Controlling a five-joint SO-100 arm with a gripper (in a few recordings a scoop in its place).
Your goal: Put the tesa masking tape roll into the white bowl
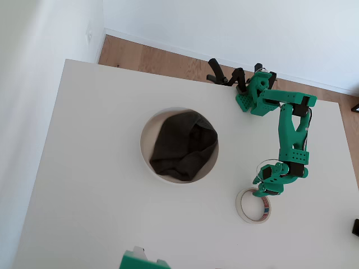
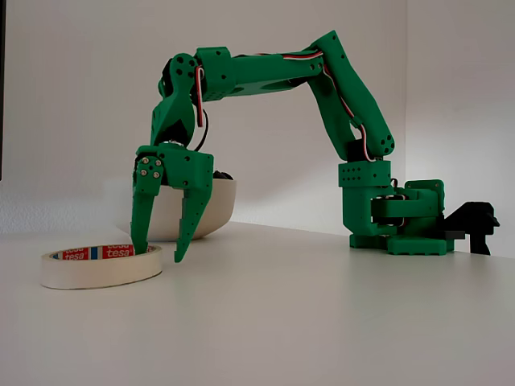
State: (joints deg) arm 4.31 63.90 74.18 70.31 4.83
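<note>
Green and two-fingered, the gripper (image 2: 159,252) points straight down with its jaws apart, straddling the near wall of the tesa masking tape roll (image 2: 100,267): in the fixed view one fingertip dips inside the ring's hole while the other hangs just outside the rim, above the tabletop. Nothing is clamped yet. In the overhead view the gripper (image 1: 263,189) sits over the upper edge of the roll (image 1: 253,205), which lies flat on the white table (image 1: 84,213), well apart from the white bowl (image 1: 145,147) to its left. The bowl holds a crumpled dark cloth (image 1: 182,147) that fills most of its inside. The roll looks light and fairly stiff, a low ring of wound paper on a printed core; it should not crush under a modest pinch, though its smooth outer face could slip. Pinching the ring wall between inner core and outer face, as the fingers are now placed, seems the soundest hold. The cloth would likely cushion its landing. The table is plain, matte and bright, with even daylight and soft shadows. The arm's base (image 1: 249,95) is clamped at the far edge, beyond which a wooden floor (image 1: 151,59) meets white walls.
</note>
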